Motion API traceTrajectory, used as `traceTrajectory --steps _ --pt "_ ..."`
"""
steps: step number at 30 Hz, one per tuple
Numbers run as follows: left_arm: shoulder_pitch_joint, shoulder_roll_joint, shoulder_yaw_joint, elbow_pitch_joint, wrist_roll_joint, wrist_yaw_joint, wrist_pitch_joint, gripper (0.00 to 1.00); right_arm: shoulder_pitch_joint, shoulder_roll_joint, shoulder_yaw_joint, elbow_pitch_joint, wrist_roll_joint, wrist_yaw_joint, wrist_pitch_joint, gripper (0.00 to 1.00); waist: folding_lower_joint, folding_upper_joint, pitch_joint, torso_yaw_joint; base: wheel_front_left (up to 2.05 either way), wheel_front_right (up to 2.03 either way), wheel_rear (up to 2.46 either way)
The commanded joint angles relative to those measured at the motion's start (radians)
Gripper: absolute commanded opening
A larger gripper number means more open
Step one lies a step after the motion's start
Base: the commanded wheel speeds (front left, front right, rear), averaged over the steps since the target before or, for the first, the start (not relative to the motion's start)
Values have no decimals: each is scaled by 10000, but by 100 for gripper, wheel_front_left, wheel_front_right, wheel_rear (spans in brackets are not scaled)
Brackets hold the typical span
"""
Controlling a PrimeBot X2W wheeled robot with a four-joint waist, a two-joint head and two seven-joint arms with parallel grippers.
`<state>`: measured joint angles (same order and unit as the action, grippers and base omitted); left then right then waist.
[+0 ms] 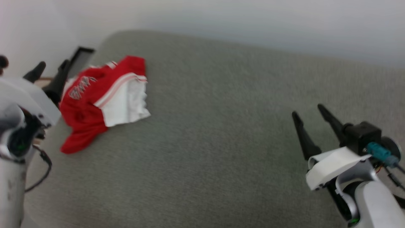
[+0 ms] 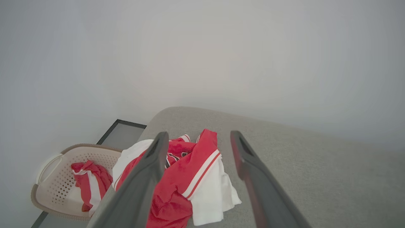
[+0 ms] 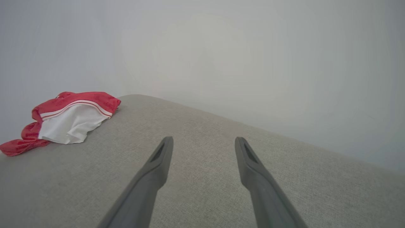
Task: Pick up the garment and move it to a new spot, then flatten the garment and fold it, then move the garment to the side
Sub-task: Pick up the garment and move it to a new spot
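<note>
1. Presently the garment [image 1: 95,101] is lying crumpled at the far left corner of the cushion [image 1: 221,142], close to its edge; a white sleeve is spilling over the red body toward the cushion's middle.
2. The left gripper [image 1: 53,63] is hovering just beside the heap with its fingers spread wide and nothing between them; in the left wrist view the heap is sitting right beyond the tips.
3. The right gripper [image 1: 306,109] is hanging well apart over bare cushion, likewise spread and carrying nothing.
4. Judging by the folds, the cloth is looking light, soft and limp; it is likely going to sag and trail from any single pinch, though breaking is no worry.
5. A good hold is probably lying along the raised red fold with the striped trim; pinching there is likely catching a firm seam rather than several loose layers.
6. A basket [image 2: 55,186] is sitting beside the cushion's corner; a dragged hem is risking sliding off toward it.
</note>
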<state>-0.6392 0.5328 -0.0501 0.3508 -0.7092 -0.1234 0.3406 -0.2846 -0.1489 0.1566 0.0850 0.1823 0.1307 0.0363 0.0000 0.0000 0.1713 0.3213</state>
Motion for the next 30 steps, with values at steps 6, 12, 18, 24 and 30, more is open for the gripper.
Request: traceTrajectory --steps 6,12,18,24,30 --pt "-1357 184 -453 1612 -675 -82 1183 100 -424 -217 -156 -597 -91 1 280 100 0 0 2287 -1262 0 0 0" --pt "-2397 350 -823 3400 -891 -22 2528 100 -577 -252 -271 -1215 -178 2 587 100 0 0 3023 -1653 0 0 0" --pt "-3223 181 -1271 5115 -542 374 3200 100 -649 -306 -310 -1807 -177 2 868 100 0 0 3555 -1896 0 0 0" --pt "-3666 -215 -1496 6584 -514 350 3157 100 -679 -333 -387 -2151 -212 2 1077 100 0 0 3869 -2026 0 0 0" --pt "-3858 -649 -1645 7528 -617 114 2970 47 -632 -301 -447 -2270 -228 2 1192 100 0 0 3846 -1979 0 0 0"
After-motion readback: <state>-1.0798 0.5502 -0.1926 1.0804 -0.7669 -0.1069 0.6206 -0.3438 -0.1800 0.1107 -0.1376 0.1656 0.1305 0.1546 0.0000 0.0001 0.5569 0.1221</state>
